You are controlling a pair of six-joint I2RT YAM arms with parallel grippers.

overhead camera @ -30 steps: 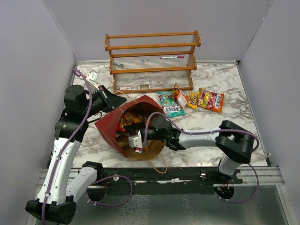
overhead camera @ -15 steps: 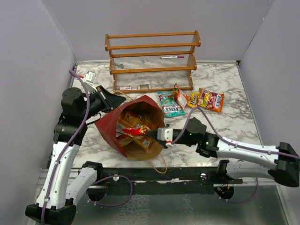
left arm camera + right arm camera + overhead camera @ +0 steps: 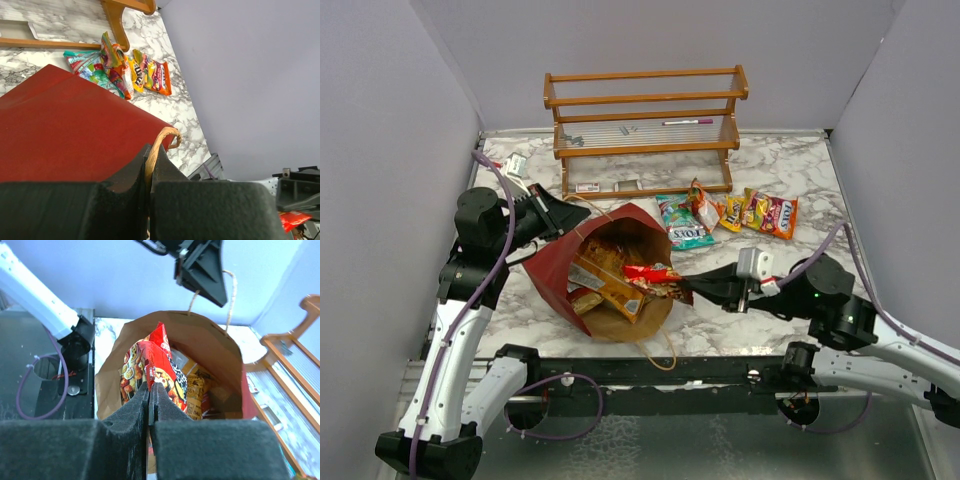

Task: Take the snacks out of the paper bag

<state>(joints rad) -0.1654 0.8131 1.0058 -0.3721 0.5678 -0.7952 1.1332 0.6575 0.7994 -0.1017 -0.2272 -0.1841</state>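
Marble table (image 3: 800, 170): paper bag (image 3: 555, 270), snacks (image 3: 775, 215), rack (image 3: 645, 98)

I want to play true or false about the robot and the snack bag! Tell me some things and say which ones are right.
1. The right pincer is shut on a red packet at the mouth of the paper bag. True.
2. The left pincer is open and holds nothing. False: it pinches the bag's twine handle.
3. The bag is empty. False: other packets show inside it.
4. Loose packets lie on the table near the wooden rack. True.
5. The teal-green packet is inside the bag. False: it lies on the table, outside the bag.
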